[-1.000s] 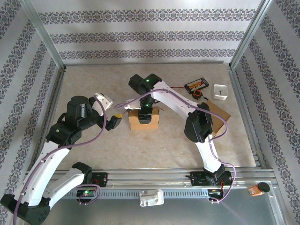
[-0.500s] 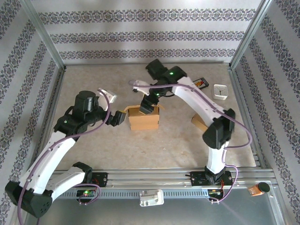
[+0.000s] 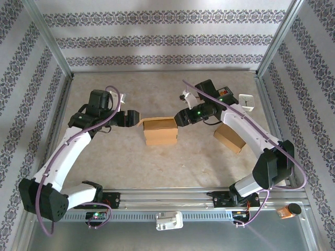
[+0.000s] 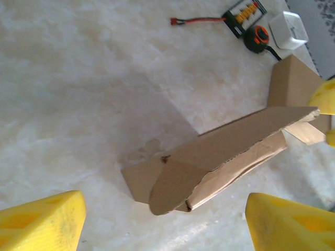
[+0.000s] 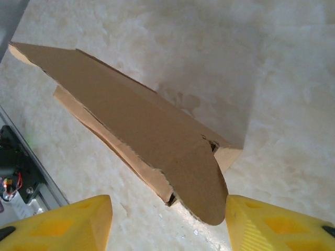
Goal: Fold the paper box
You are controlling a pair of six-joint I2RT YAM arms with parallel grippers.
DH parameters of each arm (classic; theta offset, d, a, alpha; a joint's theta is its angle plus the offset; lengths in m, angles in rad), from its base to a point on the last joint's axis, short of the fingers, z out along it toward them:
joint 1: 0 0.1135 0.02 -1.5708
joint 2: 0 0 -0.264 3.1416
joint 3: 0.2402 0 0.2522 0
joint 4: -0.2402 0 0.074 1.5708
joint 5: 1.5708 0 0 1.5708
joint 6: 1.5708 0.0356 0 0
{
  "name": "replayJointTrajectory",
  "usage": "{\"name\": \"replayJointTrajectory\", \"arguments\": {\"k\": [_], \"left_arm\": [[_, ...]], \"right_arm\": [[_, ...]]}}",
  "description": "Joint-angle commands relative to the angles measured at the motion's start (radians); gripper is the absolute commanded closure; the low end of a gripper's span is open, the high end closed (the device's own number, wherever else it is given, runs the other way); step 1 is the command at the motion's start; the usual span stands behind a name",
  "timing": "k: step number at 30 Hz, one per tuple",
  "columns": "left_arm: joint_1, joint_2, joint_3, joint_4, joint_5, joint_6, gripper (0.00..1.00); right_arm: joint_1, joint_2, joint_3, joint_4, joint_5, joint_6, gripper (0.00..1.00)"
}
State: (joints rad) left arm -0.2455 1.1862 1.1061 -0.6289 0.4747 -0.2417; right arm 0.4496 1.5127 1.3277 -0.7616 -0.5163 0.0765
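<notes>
I've swung both arms out to either end of the cardboard box [image 3: 159,132]. Left gripper [image 3: 132,119] and right gripper [image 3: 181,118] both gape, holding nothing. Top flaps look down now, so I'd guess the end tucks are next.

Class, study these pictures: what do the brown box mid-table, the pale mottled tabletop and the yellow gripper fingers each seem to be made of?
Brown box: probably cardboard, matt; its ragged flap edges show layered plies.
Pale mottled tabletop: stone or stone-print laminate, slight sheen; the look leaves it open.
Yellow gripper fingers: likely 3D-printed plastic, finely ridged and scuffed with darker smudges.
</notes>
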Motion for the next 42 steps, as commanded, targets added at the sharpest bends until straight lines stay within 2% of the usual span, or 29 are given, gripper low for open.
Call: {"name": "replayJointTrajectory", "arguments": {"k": [1,3,13,21,26,29,36,39,42], "left_arm": [[0.009,0.004,0.015,-0.014,0.125,-0.003,0.2],[0.009,0.007,0.007,-0.009,0.139,0.015,0.21],[0.006,0.007,-0.02,-0.033,0.119,0.063,0.25],[-0.048,0.024,-0.025,-0.039,0.05,0.107,0.29],[-0.103,0.052,-0.015,-0.046,-0.074,0.164,0.32],[-0.127,0.076,-0.009,-0.019,-0.11,0.2,0.34],[-0.152,0.139,0.02,0.006,-0.107,0.228,0.45],[-0.153,0.131,0.014,0.0,-0.095,0.216,0.5],[-0.153,0.103,0.006,-0.016,-0.112,0.2,0.51]], "right_arm": [[0.011,-0.012,-0.022,0.049,-0.033,0.031,0.46],[0.01,-0.001,-0.024,0.057,-0.023,0.025,0.48],[0.009,0.0,-0.04,0.065,-0.024,0.007,0.76],[0.011,-0.003,-0.042,0.062,-0.004,0.006,0.88],[0.011,-0.004,-0.037,0.059,-0.004,0.006,0.92],[0.011,-0.003,-0.035,0.056,-0.01,0.006,0.92],[0.012,-0.003,-0.027,0.051,-0.002,0.012,0.92],[0.011,-0.001,-0.024,0.052,0.003,0.017,0.92],[0.012,0.0,-0.021,0.051,0.014,0.02,0.92]]}}
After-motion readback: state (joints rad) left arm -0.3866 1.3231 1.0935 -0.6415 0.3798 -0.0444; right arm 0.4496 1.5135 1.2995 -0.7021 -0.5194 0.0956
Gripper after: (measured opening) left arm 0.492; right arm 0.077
